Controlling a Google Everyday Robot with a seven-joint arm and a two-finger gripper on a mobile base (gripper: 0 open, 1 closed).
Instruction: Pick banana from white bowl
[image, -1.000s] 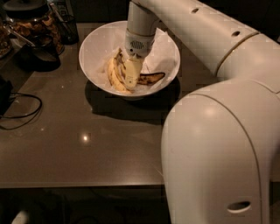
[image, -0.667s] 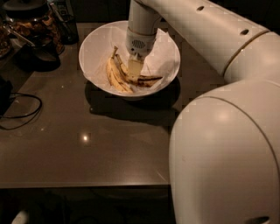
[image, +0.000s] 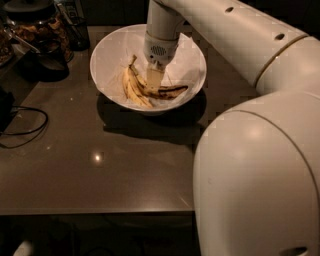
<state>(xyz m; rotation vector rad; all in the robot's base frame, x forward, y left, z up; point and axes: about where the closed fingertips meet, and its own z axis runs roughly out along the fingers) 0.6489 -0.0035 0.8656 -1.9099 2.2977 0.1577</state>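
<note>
Your end effector is down inside the white bowl, hanging straight from the wrist with its tip at the spot where the two fruits meet. Over the last second it has crept a little to the right. The paler banana that it partly covered a moment ago now shows along most of its length.

The banana you want, the brown-streaked one, lies on the crumpled paper at the near right of the bowl. Its dark end points toward the right rim and its other end runs under the tool. Both fruits have shifted slightly, but the bowl sits where it did on the counter.

You cannot tell from this view whether the end effector has closed on anything, because its tip blends into the fruit beneath it. Nothing has risen off the paper, so treat the pick as not yet made.

The two bananas touch at the contact point, so you risk catching the pale one or both. Confirm the grip sits on the spotted fruit before you lift, then raise slowly. The skin looks soft and may slip or tear. The cable on the left is well apart.
</note>
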